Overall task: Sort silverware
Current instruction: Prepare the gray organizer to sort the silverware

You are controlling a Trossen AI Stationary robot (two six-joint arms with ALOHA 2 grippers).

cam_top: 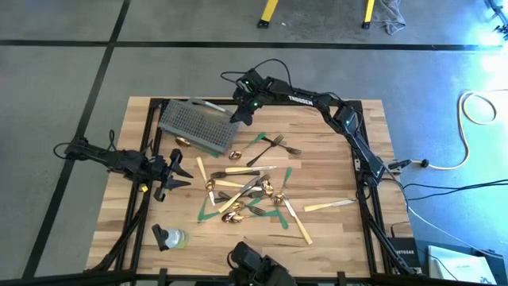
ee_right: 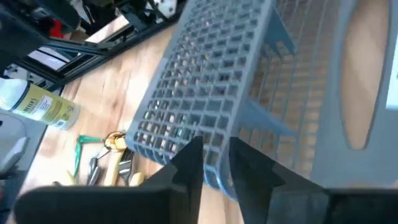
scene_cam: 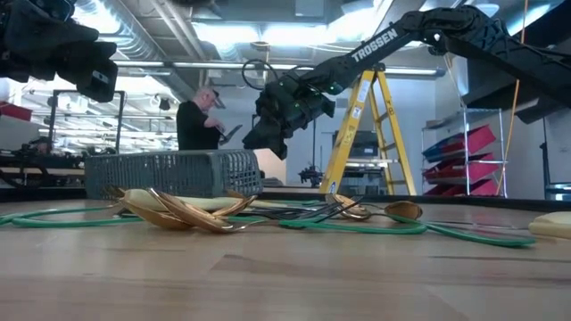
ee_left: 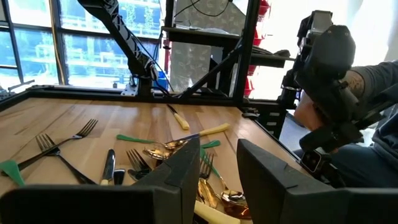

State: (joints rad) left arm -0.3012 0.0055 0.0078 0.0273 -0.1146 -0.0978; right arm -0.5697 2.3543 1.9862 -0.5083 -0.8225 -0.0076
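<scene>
If the left hand (cam_top: 181, 172) goes in for a grasp: the silverware (cam_top: 246, 195), a tangled heap of gold spoons, dark metal forks and cream-handled knives, would likely drag neighbours along or slip free.
Left hand state: open and empty, well above the pale wooden bench (cam_top: 333, 151) near its left edge.
Silverware against left hand: just to its right, mid-bench, some pieces with green handles; not touching it.
Basket risk: the grey wire mesh basket (cam_top: 194, 125) lies on its side, so pieces could slide out.
Right hand (cam_top: 238, 115) state: above the basket's right end; barely open.
Silverware against right hand: well apart, nearer the front.
</scene>
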